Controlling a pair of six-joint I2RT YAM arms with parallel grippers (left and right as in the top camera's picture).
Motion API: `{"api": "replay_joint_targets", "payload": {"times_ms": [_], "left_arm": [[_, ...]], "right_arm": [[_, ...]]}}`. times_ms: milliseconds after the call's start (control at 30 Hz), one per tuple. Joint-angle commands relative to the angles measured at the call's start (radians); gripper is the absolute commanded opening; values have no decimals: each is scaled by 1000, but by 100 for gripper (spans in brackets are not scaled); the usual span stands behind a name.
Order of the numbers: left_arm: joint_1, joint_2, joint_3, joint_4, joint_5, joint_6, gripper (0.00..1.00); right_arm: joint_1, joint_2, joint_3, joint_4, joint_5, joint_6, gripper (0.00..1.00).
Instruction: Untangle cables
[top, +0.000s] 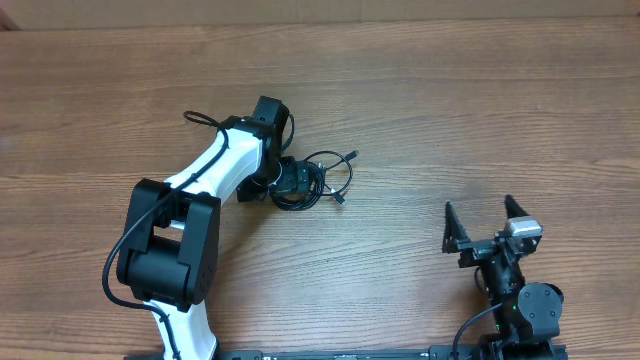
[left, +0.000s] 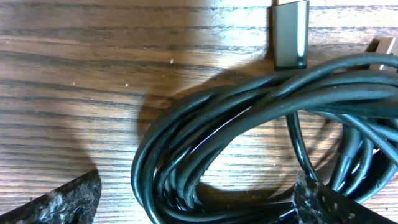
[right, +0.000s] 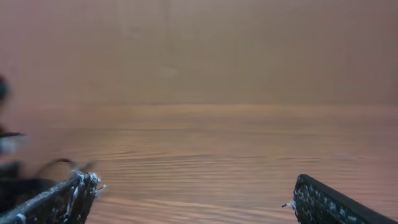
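The cables lie as one black coiled bundle on the wooden table, left of centre, with small plug ends sticking out to the right. My left gripper is down over the bundle's left part. In the left wrist view the cables loop between its open fingertips, and the gripper straddles the strands without pinching them. A silver plug lies just beyond the coil. My right gripper stands open near the front right, far from the cables, with only bare wood between its fingers.
The wooden table stretches all round the bundle. The left arm's white and black links run from the front edge up to the cables. The right arm's base sits at the front right.
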Motion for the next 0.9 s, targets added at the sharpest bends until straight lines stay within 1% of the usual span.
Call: {"api": "replay_joint_targets", "payload": {"times_ms": [0,33,100,233,300,400,500,633,733,767,867], "left_arm": [[0,27,-31,18,3,2,99],[0,27,-31,18,3,2,100],[0,27,-31,18,3,2,100],[0,27,-31,18,3,2,100],[0,27,-31,18,3,2,99],[0,27,-31,18,3,2,100],[0,27,-31,18,3,2,100],[0,27,-31,18,3,2,99],[0,27,-31,18,3,2,100],[0,27,-31,18,3,2,100],[0,27,-31,18,3,2,100]], "right_arm": [[3,1,-10,13,-137,345,100],[3,2,-10,13,-150,502,100],[3,2,-10,17,-178,595,100],[3,8,2,2,-259,583,100],[3,14,30,-53,-246,571,100],[3,36,113,-157,-243,493,100],[3,85,241,-268,-192,457,100],[3,203,451,-387,-154,450,100],[3,340,636,-503,-150,451,100],[3,428,735,-581,-149,451,100],[3,624,914,-745,-148,451,100]]}}
